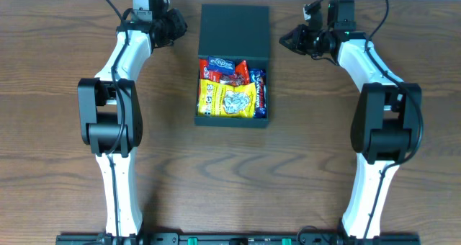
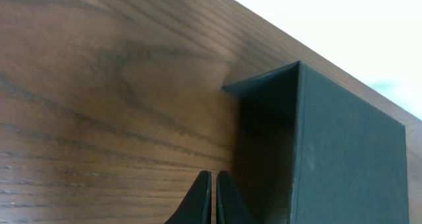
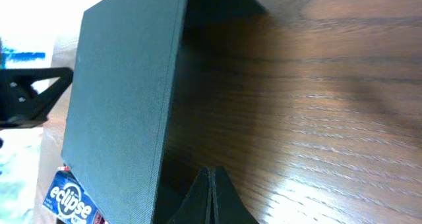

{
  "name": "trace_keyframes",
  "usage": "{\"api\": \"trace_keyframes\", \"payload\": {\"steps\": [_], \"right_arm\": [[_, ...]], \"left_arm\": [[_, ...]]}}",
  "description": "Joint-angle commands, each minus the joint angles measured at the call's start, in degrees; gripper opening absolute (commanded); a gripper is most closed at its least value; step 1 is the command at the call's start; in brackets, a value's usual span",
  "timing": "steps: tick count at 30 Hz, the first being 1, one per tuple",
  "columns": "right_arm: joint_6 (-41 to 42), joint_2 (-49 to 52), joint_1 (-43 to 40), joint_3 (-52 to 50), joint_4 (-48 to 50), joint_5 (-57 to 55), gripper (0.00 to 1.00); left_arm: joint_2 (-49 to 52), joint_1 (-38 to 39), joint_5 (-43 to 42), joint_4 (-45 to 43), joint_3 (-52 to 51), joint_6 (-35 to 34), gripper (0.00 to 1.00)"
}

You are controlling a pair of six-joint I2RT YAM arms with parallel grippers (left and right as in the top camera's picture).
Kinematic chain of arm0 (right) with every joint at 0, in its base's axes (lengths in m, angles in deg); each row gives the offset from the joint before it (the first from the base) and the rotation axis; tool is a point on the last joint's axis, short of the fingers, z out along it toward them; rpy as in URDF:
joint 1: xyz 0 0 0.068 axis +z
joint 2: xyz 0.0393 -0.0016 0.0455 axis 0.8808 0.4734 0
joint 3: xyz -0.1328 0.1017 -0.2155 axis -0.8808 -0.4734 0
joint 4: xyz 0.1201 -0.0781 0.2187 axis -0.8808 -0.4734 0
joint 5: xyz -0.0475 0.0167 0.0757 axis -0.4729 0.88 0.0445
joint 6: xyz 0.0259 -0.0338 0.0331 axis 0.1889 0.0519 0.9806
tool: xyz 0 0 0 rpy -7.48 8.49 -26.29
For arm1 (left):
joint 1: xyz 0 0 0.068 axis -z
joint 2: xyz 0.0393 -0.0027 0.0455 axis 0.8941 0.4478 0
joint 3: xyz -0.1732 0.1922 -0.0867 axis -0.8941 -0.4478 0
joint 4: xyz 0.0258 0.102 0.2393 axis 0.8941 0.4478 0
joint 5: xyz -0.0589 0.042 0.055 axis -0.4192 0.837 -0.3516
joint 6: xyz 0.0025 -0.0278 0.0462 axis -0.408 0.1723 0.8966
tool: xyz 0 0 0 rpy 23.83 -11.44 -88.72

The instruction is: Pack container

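Left gripper [image 2: 212, 196] and right gripper [image 3: 212, 192] are hovering with jaws pressed together, empty, flanking the open container [image 1: 232, 122] at upper centre, where heaped snack packets [image 1: 230, 94] are threatening to jam its lid [image 1: 234, 30].

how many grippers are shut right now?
2. The left gripper is beside the left side of the open lid of the container. The right gripper is beside the lid's right side. Both have fingers pressed together, holding nothing.
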Motion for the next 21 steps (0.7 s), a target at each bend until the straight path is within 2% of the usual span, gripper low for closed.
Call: {"api": "trace_keyframes", "payload": {"steps": [1,6,14,21], "right_arm": [[1.0,2.0,0.7,0.5,1.5,3.6,0.01],[1.4,3.3,1.7,0.5,3.6,4.6,0.01],[1.4,3.4,2.7,0.5,4.7,3.8,0.01],[1.4,3.5,2.7,0.5,4.7,3.4,0.01]], "left_arm": [[1.3,0.0,-2.8,0.3,2.0,-1.7,0.06],[2.3,0.5,-6.1,0.3,2.0,-2.4,0.06],[2.4,1.3,-3.8,3.8,2.0,-2.6,0.06],[2.7,2.4,-5.8,3.5,2.0,-2.6,0.06]]}}
